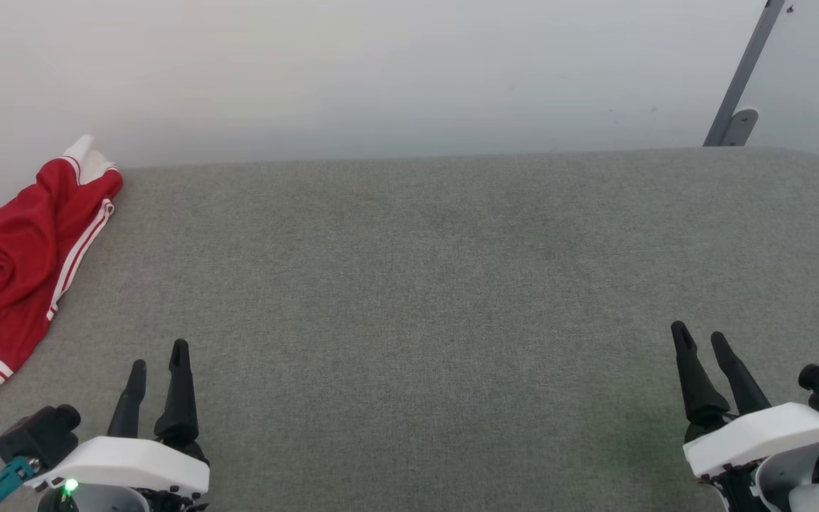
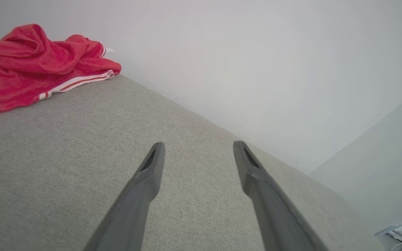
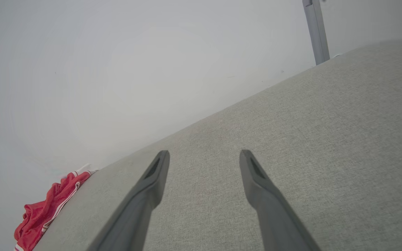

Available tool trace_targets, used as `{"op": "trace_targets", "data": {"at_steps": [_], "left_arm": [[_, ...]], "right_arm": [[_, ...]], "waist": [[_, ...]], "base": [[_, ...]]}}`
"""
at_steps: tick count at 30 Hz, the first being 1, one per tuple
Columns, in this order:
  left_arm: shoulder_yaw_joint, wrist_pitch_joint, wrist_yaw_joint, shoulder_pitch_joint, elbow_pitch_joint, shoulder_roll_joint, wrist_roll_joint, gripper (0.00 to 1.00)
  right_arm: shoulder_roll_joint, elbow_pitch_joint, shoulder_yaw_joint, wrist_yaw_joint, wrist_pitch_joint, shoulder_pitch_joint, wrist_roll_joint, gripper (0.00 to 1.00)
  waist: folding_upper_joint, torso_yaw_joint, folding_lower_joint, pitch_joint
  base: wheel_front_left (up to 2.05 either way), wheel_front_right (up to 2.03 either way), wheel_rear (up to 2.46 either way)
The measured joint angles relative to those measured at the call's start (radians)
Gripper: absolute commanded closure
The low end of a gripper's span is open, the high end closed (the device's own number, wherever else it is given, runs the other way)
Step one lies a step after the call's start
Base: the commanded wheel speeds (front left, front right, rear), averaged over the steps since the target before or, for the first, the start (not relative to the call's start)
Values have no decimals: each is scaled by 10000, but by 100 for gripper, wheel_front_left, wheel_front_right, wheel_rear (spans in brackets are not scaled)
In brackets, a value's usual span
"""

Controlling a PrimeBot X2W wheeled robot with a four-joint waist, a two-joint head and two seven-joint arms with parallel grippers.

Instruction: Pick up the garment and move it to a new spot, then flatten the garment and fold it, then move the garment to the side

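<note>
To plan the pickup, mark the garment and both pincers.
garment [image 1: 18, 249], head view, red fabric at the middle of the bunch.
left pincer [image 1: 159, 354], head view, midway between its fingertips.
right pincer [image 1: 698, 332], head view, midway between its fingertips.

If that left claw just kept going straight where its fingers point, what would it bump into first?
Probably the grey padded surface, short of the white wall, though depth is unclear. The left gripper points past the red garment, which lies off to its left.
</note>
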Motion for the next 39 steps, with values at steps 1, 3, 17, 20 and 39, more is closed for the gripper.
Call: {"op": "trace_targets", "data": {"at_steps": [1, 3, 17, 20, 39], "left_arm": [[10, -35, -2, 4, -17, -6, 115, 0], [33, -75, -12, 35, -48, -17, 301, 0], [121, -437, -102, 184, -234, -113, 1668, 0], [132, -497, -113, 229, -276, -125, 2008, 0], [186, -871, -148, 399, -458, -130, 3446, 0]], "right_arm": [[-4, -13, 15, 0, -10, 0, -104, 0], [-15, -36, 46, 0, -65, 1, -316, 0], [-211, -98, 268, 8, -359, 0, -1563, 0], [-242, -117, 322, 10, -426, 0, -1791, 0], [-353, -198, 495, 10, -802, -4, -3156, 0]], "waist": [[0, -1, 0, 1], [0, -3, 0, 3], [0, -27, 0, -18], [0, -33, 0, -26], [0, -41, 0, -64]], "base": [[0, 0, 0], [0, 0, 0], [0, 0, 0], [0, 0, 0], [0, 0, 0]]}}
